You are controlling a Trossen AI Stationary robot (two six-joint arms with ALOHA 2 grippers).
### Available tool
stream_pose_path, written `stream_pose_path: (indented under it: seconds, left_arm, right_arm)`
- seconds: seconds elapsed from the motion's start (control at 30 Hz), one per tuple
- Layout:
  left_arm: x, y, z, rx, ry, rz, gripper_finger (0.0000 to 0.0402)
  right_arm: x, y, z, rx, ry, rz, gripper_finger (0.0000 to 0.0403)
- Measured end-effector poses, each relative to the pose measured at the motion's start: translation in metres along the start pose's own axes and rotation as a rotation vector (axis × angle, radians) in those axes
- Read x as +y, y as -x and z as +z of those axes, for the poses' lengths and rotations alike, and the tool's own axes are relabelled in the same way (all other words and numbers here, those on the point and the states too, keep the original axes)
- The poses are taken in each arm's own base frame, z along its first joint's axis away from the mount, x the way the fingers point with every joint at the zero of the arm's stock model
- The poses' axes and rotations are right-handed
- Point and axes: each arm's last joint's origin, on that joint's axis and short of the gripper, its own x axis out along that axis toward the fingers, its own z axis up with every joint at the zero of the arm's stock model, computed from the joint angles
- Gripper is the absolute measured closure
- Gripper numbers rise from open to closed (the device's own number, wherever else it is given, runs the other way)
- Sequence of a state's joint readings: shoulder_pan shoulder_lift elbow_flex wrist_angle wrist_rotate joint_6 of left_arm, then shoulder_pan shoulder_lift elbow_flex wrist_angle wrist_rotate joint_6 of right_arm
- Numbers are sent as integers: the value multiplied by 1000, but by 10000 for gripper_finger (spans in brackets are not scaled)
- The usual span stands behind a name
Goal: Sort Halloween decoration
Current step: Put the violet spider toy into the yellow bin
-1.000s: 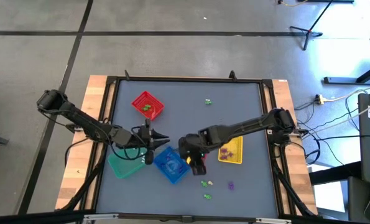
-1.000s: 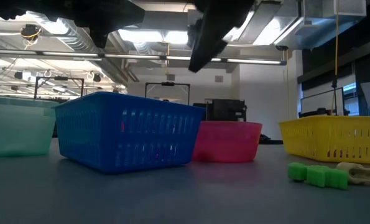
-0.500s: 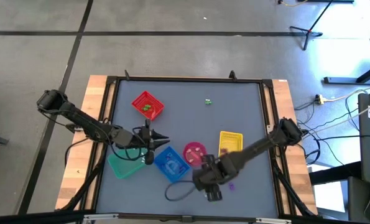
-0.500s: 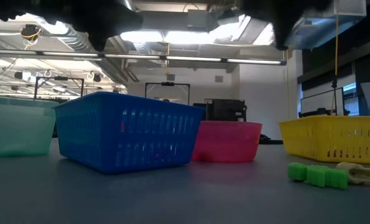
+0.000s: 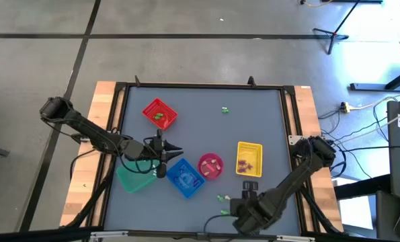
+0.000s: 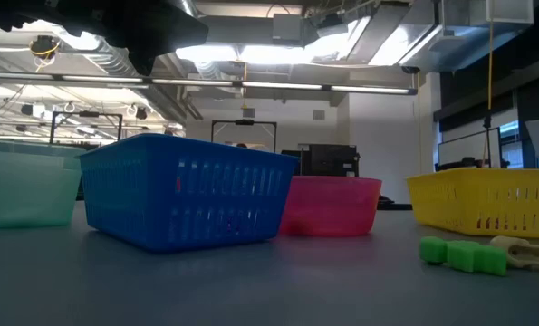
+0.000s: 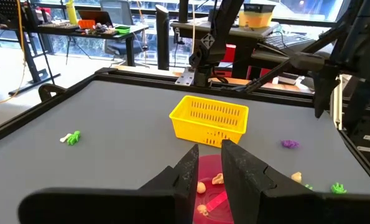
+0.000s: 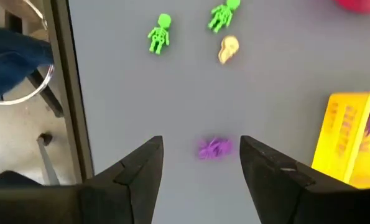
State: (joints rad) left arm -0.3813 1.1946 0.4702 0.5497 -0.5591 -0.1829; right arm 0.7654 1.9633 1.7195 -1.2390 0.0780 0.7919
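The right gripper (image 8: 200,168) hangs with its fingers wide apart over a purple trinket (image 8: 214,148) on the surface (image 5: 206,138) — two green skeletons (image 8: 159,33) and a cream skull (image 8: 228,49) lie near. The left gripper (image 7: 211,163) – nearly closed, empty – points sideways toward the pink bowl (image 7: 207,186).

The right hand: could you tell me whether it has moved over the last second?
Yes. In the high view the right hand has swung away from the blue basket to the table's near edge, past the yellow basket.

Two dark jointed arms (image 5: 92,133) trailing black cables, each hand (image 8: 200,158) with matte black fingers.
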Motion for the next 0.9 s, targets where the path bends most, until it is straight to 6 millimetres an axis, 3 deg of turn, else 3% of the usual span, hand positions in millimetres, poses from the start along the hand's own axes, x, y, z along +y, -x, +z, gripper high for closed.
stream_pose_path:
  seconds: [0.2, 0.43, 0.6, 0.9]
  left_arm:
    - [0, 0, 0, 0, 0, 0, 346]
    - [0, 0, 0, 0, 0, 0, 346]
    - [0, 0, 0, 1, 0, 0, 346]
    - [0, 0, 0, 1, -1, 0, 346]
  right_arm:
    - [12, 2, -16, -53, -246, -65, 191]
    - [-1, 5, -32, -38, -549, -272, 191]
    - [-5, 1, -35, -17, -606, -309, 191]
    - [-16, -38, -53, 182, -622, -354, 192]
